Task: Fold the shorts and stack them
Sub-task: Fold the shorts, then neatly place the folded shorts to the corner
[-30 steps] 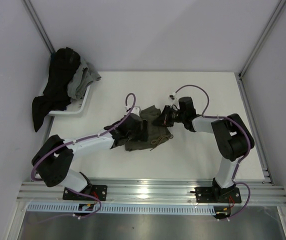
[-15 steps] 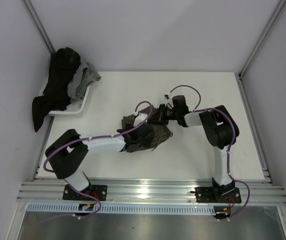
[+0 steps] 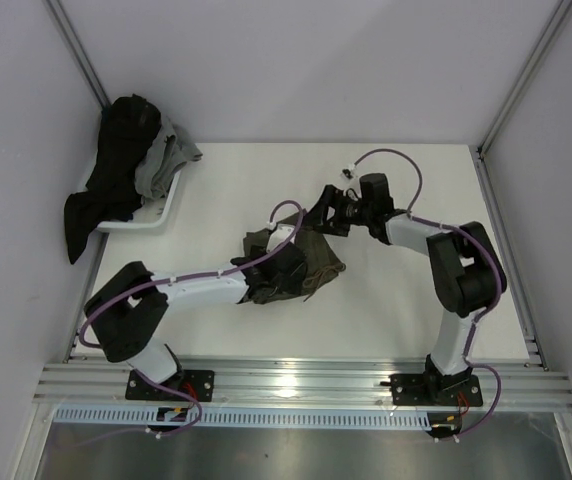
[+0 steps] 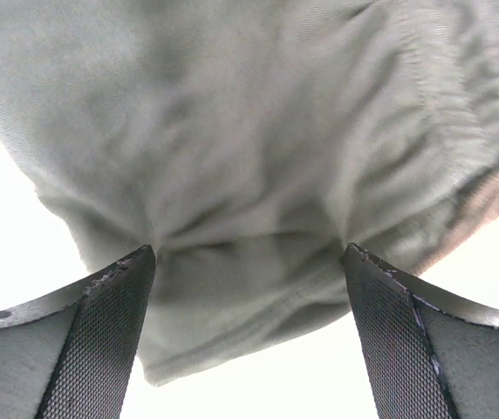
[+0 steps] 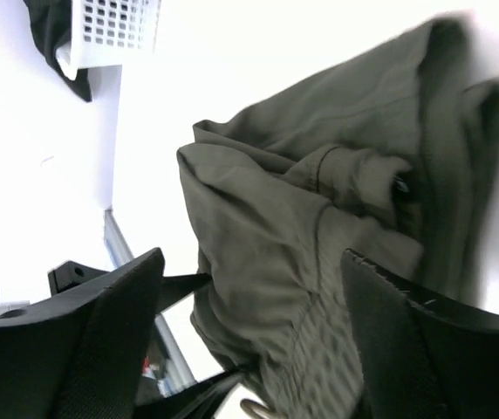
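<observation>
The olive-green soft fabric shorts (image 3: 311,262) lie bunched in a rumpled heap near the middle of the white table (image 3: 416,300), a little left of centre. They are not laid flat. Folds and a stitched hem run across the top, and one edge sticks out towards the far left.

The left arm reaches in from the near left corner, low over the table, and its wrist sits right on the left side of the heap. The left gripper (image 4: 248,262) is spread wide. In its own camera the two black textured fingers (image 4: 101,340) stand far apart with the green cloth pushed up against their tips, filling the view beyond them. Nothing is pinched between them.

The right arm bends in from the near right and stretches towards the far right edge of the shorts. The right gripper (image 5: 254,262) is released, its jaws gaping. Its camera looks past both fingers onto the crumpled fabric, which lies clear of them. I cannot tell whether its tips touch the cloth.

At the far left edge of the table sits a white lattice-sided plastic basket (image 3: 171,205). A pile of black clothes (image 3: 116,170) is heaped over it and hangs down its left side, with a grey garment (image 3: 161,160) draped over its far right corner. The basket is well apart from the shorts.
</observation>
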You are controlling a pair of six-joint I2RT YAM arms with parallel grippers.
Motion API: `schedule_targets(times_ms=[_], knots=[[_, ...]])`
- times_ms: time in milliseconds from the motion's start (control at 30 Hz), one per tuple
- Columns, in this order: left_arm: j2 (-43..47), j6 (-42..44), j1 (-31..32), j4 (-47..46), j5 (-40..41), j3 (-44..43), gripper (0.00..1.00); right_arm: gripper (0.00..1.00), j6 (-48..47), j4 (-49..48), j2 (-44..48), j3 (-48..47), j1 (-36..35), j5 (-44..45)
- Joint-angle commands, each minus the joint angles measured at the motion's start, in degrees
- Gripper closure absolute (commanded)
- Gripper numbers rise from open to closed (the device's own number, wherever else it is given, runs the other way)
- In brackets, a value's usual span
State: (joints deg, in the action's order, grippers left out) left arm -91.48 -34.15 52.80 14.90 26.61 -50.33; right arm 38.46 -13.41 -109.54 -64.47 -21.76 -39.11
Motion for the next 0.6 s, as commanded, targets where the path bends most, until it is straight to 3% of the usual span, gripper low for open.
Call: schedule_targets(times_ms=[0,100,300,567], knots=[[6.0,1.0,0.6,2.4,-3.0,-3.4,0.10,0.11,-8.4,9.5,6.7,-1.0,2.2,2.8],[8.5,0.9,0.5,4.1,-5.3,-4.2,0.08,0.01,-12.0,12.7,9.1,0.7,3.8,3.9],[15.0,-0.1,-0.8,4.4,-12.5,-3.6,0.07,0.01,-16.2,16.8,5.3,2.8,5.8,2.5],[21.7,-0.9,-1.6,6.9,-12.7,-2.1,0.07,0.01,-15.3,12.3,-0.7,3.9,5.0,-0.8]])
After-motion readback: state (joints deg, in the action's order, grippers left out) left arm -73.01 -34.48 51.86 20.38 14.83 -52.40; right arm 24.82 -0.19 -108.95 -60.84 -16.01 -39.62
